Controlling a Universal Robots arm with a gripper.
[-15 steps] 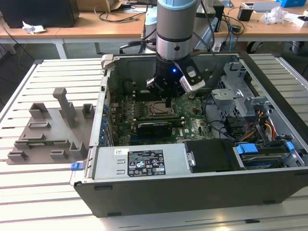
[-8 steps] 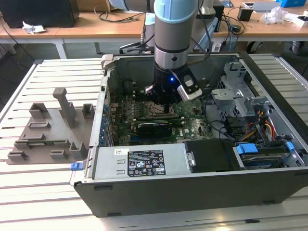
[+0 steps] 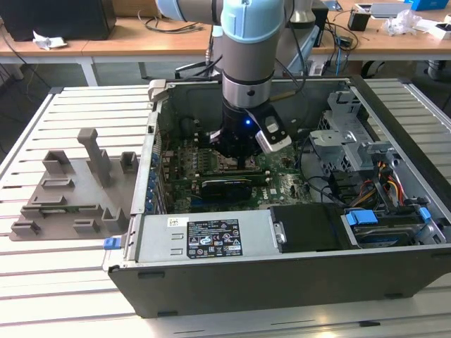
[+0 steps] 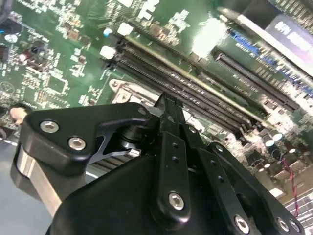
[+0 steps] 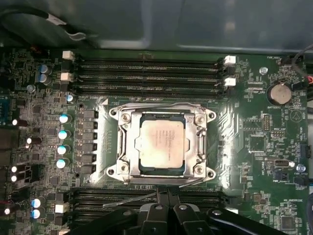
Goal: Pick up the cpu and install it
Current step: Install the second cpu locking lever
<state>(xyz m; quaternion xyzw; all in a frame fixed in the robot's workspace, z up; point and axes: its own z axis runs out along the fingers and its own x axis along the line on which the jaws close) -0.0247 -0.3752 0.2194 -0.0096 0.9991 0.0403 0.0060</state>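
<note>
The pale silver-grey square cpu (image 5: 162, 145) is lying seated in the metal-framed socket (image 5: 120, 145) on the green motherboard (image 5: 254, 137), between the rows of black memory slots (image 5: 146, 68). The black gripper (image 5: 165, 195) is hanging just beside the socket's edge; its jaws are shut, and it is gripping nothing visible. Judging by this, placement looks done; the next move is to work the socket's metal lever, still unlatched at the fingers.

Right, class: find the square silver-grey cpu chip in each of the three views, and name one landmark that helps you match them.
Exterior view: hidden beneath the robot's black hand, over the green motherboard.
First wrist view: the silver-grey square cpu lies centred in its metal socket frame.
Second wrist view: hidden behind the hand.
Shared landmark: the long black memory slots, in both wrist views.
</note>
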